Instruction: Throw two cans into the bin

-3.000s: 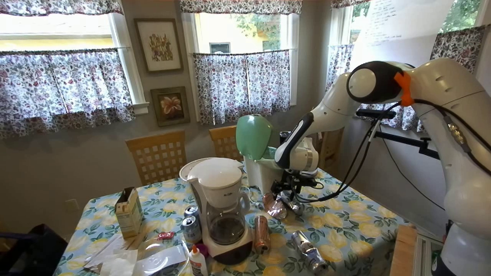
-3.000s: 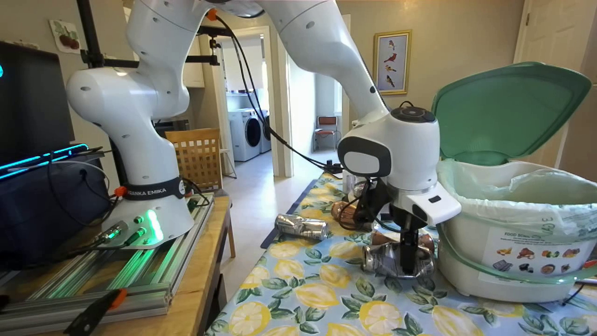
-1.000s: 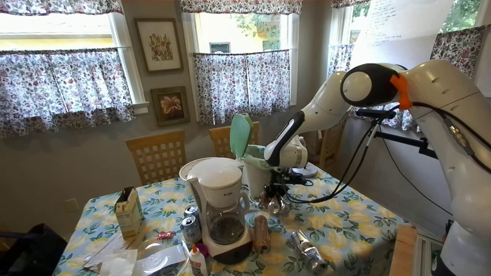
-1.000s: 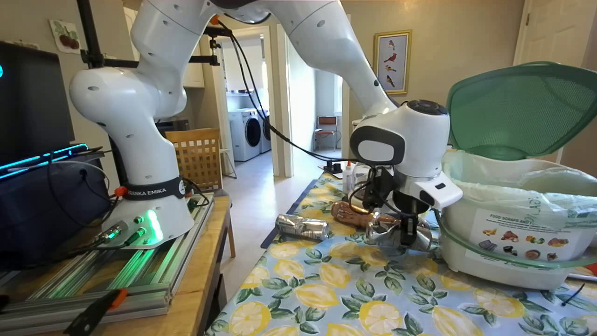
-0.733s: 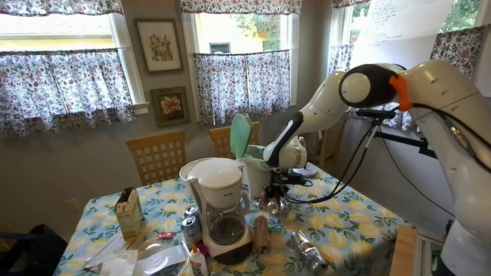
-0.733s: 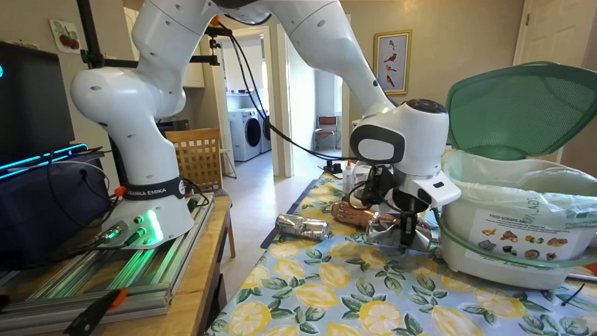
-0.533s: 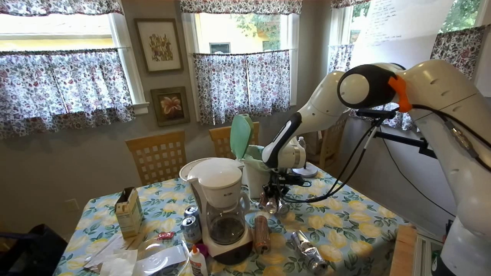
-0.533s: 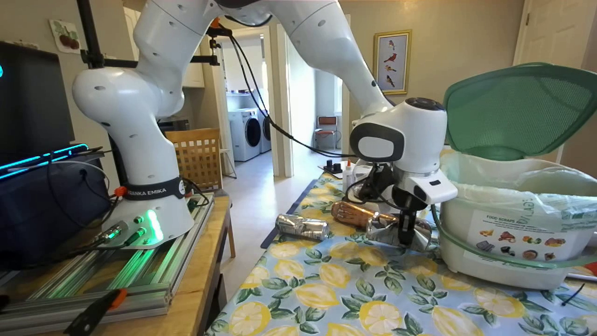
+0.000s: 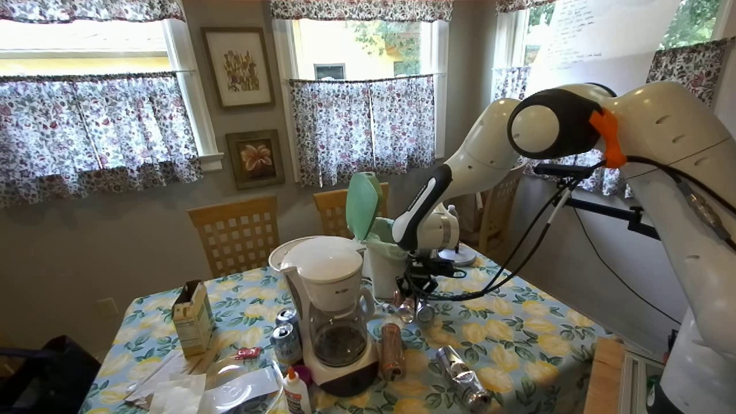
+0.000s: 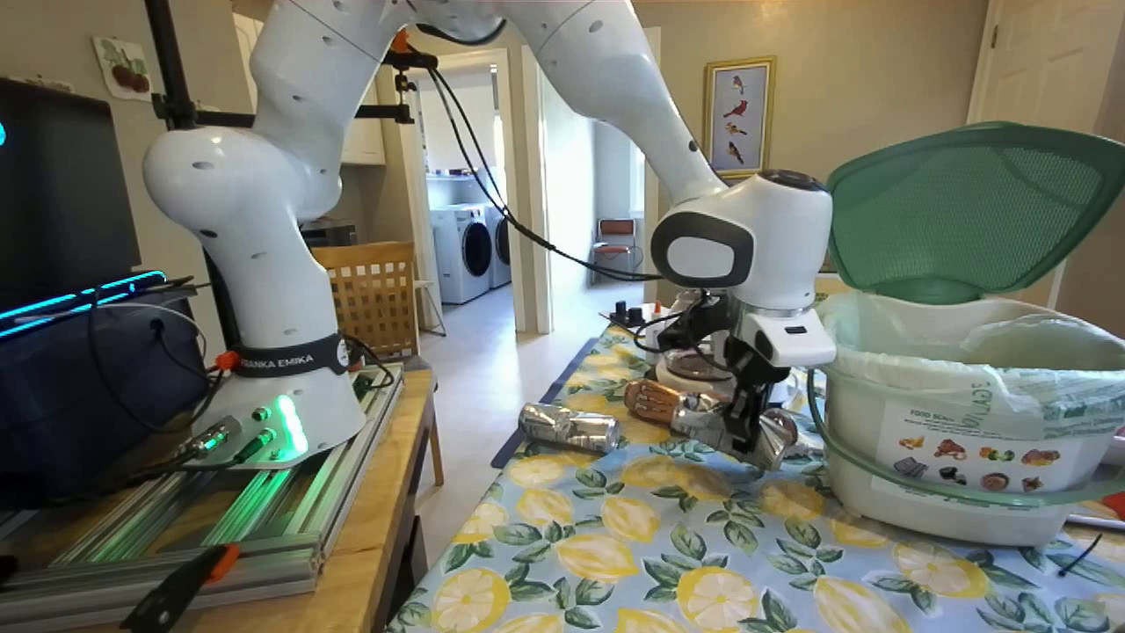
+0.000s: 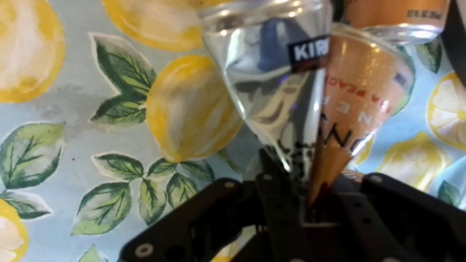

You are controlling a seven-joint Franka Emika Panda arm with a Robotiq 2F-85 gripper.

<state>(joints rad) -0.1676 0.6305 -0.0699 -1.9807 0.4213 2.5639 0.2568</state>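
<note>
A robot's claw [image 11: 309, 182] pinches a crushed silver can [image 11: 269, 72] and a crushed orange can [image 11: 358, 83] together, both outside the bin [image 10: 923, 523]. In an exterior view, the white bin, its green lid [image 10: 976, 211] raised, stands at three o'clock from the claw, while a dented loose can [image 10: 569, 427] lies at nine o'clock on the desk [image 10: 606, 598]. In an exterior view, a coffee maker [image 9: 330, 276] stands between eight and nine o'clock.
</note>
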